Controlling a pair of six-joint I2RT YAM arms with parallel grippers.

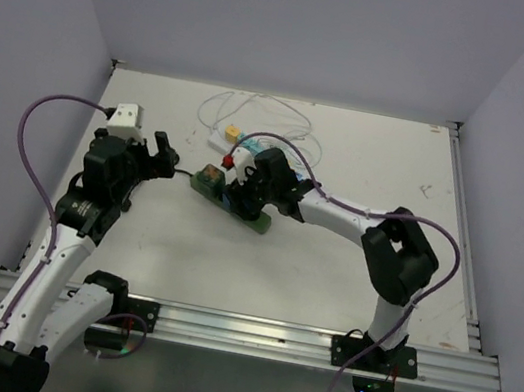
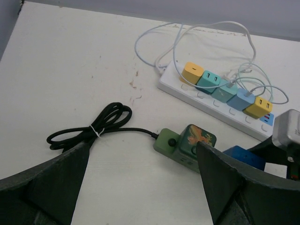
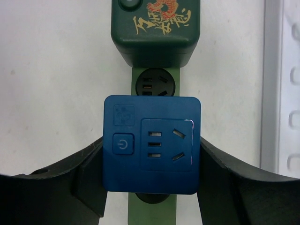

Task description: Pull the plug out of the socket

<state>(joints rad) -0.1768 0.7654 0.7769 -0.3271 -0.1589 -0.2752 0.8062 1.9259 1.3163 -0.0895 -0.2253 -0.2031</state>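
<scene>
Stock as I see it from the console:
1. Plug [image 3: 152, 144]: blue cube at the centre of my right wrist view, seated on the green socket [image 3: 152, 215], which runs from top to bottom of the frame.
2. Right gripper [image 3: 152, 161]: fingers pressed against the plug's two sides, holding it.
3. Left gripper [image 2: 143, 150]: fingers wide, holding nothing, at the lower edge of my left wrist view.
4. Adapter [image 3: 155, 33]: dark green, top centre, on the same socket.
5. White strip [image 2: 169, 84]: upper right of the left wrist view.
6. Cord [image 2: 93, 129]: black, bundled, centre left.
</scene>
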